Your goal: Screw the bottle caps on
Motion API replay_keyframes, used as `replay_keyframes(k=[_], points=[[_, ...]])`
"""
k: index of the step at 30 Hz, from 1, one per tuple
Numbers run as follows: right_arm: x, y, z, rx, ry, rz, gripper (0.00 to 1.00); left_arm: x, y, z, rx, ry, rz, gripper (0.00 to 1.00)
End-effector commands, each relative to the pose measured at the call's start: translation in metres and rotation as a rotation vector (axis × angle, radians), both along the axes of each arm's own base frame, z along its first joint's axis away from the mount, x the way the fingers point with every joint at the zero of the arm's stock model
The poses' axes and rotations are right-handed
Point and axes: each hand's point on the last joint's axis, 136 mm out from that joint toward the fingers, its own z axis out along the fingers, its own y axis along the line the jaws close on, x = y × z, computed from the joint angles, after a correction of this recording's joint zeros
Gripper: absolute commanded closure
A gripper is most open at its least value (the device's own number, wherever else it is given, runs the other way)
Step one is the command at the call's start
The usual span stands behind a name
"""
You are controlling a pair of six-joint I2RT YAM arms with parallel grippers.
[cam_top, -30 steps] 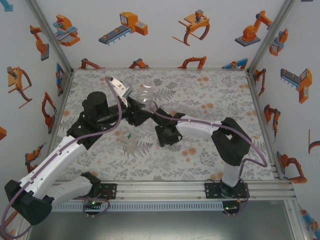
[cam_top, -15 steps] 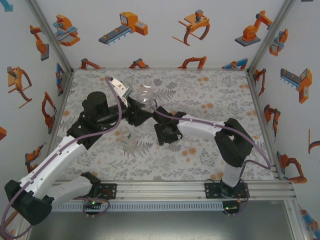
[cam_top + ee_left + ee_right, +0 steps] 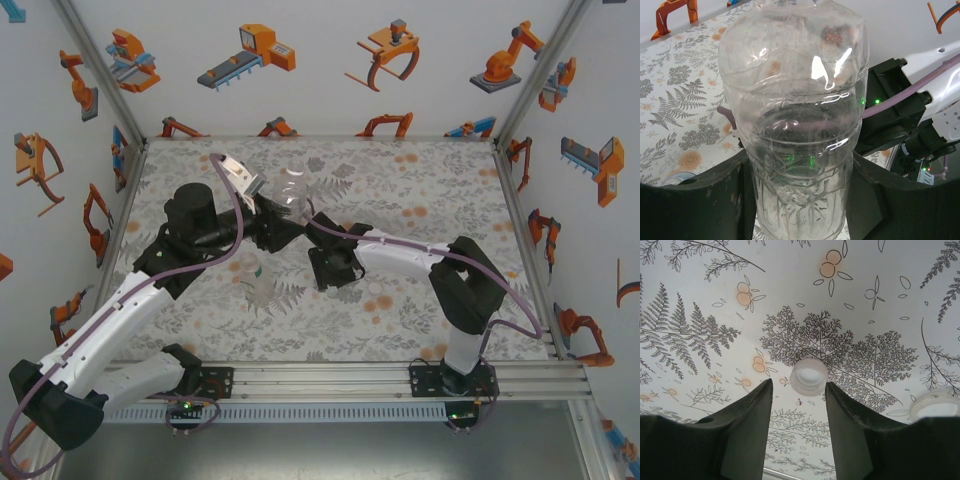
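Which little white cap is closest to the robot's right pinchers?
The middle cap, lying just ahead of the open fingers of the right gripper. The other cap sits off to the side, at the picture's right edge.

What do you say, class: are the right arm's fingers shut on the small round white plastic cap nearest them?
No, the fingers stand apart and the small round white plastic cap lies on the mat beyond their tips.
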Motion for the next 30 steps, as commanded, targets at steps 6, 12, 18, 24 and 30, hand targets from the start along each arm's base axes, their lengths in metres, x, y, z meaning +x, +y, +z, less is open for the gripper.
replay_keyframes(k=[6,12,18,24,30], points=[[-0.003,0.000,-0.007,-0.007,0.016,-0.007,0.54,-0.006,0.002,0.022,-0.053,-0.038,-0.011,0.93],[-0.005,-0.001,-0.012,-0.010,0.024,-0.010,0.54,-0.007,0.002,0.022,-0.055,-0.037,-0.013,0.93],[-0.007,-0.003,-0.022,-0.010,0.035,-0.022,0.54,-0.007,0.003,0.024,-0.058,-0.041,-0.012,0.93],[-0.009,-0.004,-0.030,-0.006,0.047,-0.036,0.57,-0.008,0.003,0.024,-0.060,-0.041,-0.012,0.93],[-0.010,0.003,-0.035,0.080,0.087,-0.074,0.71,-0.008,0.003,0.023,-0.062,-0.037,-0.012,0.93]])
